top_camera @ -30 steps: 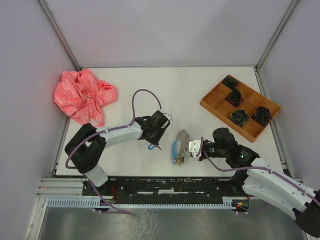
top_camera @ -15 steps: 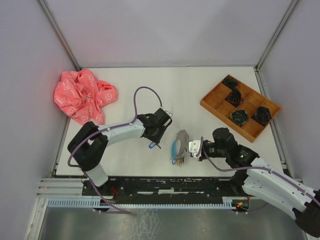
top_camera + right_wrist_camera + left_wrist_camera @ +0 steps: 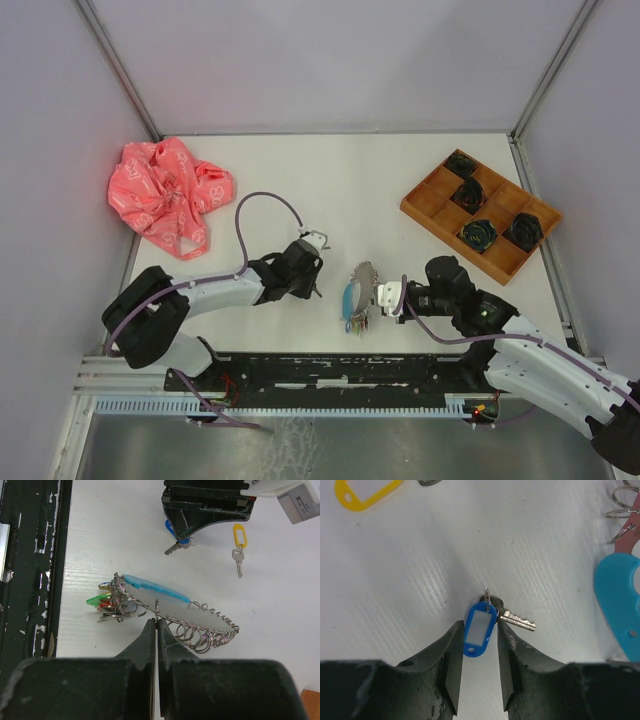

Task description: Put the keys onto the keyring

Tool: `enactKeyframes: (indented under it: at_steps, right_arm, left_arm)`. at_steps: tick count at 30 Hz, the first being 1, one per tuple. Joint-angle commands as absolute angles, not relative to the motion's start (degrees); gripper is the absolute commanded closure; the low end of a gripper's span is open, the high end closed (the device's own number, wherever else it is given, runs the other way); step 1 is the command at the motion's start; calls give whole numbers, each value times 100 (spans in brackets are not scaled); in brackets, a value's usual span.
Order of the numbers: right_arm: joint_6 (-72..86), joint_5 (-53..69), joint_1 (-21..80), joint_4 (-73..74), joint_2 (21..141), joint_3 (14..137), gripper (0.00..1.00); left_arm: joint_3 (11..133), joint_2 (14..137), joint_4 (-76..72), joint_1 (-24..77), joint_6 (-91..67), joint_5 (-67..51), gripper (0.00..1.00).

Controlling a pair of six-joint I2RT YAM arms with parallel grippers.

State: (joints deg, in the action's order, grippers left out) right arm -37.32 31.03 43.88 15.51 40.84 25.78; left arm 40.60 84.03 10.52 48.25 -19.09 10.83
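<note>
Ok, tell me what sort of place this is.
Probably a robot test cell: a white table boxed in by plain walls, left arm and right arm bolted at its edge, and staged props like the wooden tray and pink bag.

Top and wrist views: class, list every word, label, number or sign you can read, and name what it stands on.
No text can be read anywhere.
Crumpled pink plastic bag: white printed marks, too small to read.
Grey sticker on the left arm: tiny print, too blurred.
Blue plastic key tag and yellow plastic key tag: label windows blank.
Wire keyring with its pale blue plate: no print shows.
</note>
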Motion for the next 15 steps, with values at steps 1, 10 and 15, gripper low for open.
enactKeyframes:
  at_steps: [1,10,15]
  right_arm:
    - [-3700,3229,4421,1301,3999,2759,99]
    - [-3700,3209,4430,1296,4025,2759,99]
    - [-3700,3208,4430,1296,4025,2759,99]
  left_arm:
    - [3863,8260,6,4896,-2090,1409,62]
    - [3805,8342,-211,5091,-1962,1567,71]
    - [3855,8428,-80,5100,-1975,1777,73]
